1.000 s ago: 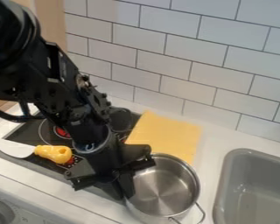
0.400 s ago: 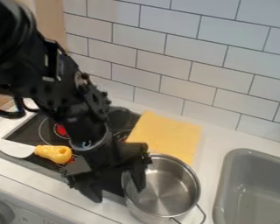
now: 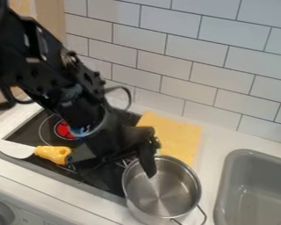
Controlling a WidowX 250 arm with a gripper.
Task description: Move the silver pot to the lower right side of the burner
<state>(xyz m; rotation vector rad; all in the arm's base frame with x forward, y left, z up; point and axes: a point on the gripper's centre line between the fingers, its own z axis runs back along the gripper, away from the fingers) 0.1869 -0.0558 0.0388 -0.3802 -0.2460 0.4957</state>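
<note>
gripper [image 3: 130, 182]: fingers wide apart, grasping nothing | silver pot [image 3: 169, 193]: upright beside stove [image 3: 27, 132], one fingertip over its opening

The black arm [image 3: 46, 77] is slanting down from the upper left of the camera view, its dark cable [image 3: 128, 94] looping out behind the wrist [image 3: 90, 121]. At the arm's lower end, the black gripper [image 3: 126, 179] is hanging at a tilt, its two fingers [image 3: 147, 160] standing wide apart and pointing downward.
</note>
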